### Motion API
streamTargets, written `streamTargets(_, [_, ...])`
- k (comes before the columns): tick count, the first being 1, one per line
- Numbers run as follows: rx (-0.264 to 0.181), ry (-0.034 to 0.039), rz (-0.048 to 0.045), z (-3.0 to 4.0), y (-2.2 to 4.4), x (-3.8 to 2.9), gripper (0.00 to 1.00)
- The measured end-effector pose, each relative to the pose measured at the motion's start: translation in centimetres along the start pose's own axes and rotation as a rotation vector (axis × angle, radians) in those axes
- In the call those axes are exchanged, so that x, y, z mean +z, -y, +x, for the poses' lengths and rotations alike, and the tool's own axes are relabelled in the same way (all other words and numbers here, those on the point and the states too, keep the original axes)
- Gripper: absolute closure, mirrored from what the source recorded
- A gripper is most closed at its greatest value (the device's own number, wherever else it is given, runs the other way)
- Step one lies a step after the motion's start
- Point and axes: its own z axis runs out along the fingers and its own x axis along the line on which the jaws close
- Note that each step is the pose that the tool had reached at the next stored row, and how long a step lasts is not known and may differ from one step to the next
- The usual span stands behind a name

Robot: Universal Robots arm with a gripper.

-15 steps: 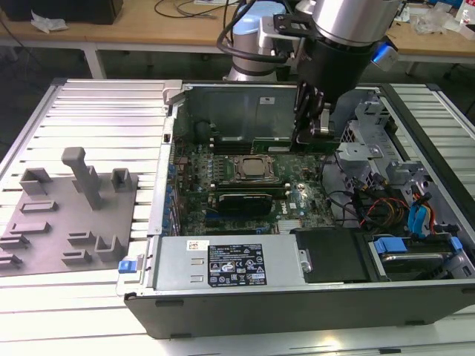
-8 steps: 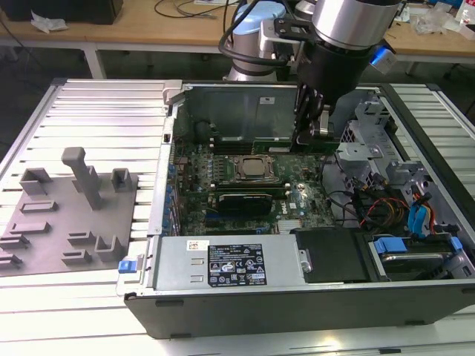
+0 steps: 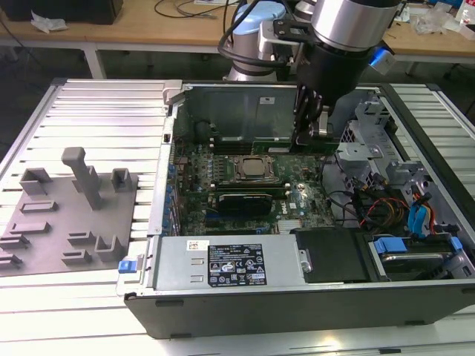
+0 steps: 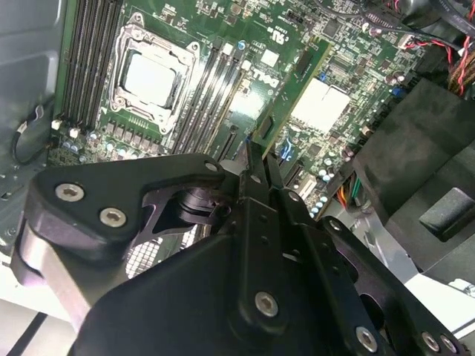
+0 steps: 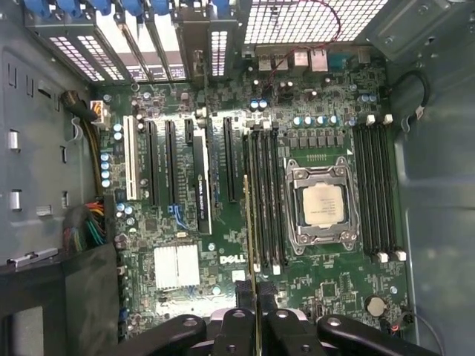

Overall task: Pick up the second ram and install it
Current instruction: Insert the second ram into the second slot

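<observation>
Open computer case [image 3: 223, 297]; CPU socket [image 5: 323, 205] on motherboard [image 5: 193, 297]; grey fixture blocks [image 3: 70, 211] beside case.

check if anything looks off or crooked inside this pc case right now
Nothing looks damaged or spilled. The one thing not seated is the second ram: the gripper pinches it edge-on above the motherboard, beside the memory slots next to the CPU socket.

place: robotics lab or workshop | evidence: opened computer case [image 3: 297, 297] on slatted aluminium table [image 3: 104, 111]; cluttered wooden workbenches [image 3: 148, 30] behind gripper
</observation>
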Motion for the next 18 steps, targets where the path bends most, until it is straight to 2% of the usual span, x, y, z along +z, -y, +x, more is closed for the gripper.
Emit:
streamTargets(4, [0.0, 0.0019, -0.0002, 0.0, -0.03, 0.35, 0.86])
streamTargets(9, [0.0, 0.0019, -0.0003, 0.04, 0.03, 1.23, 0.86])
streamTargets(18, [0.0, 0.0018, -0.0002, 0.09, 0.08, 1.95, 0.86])
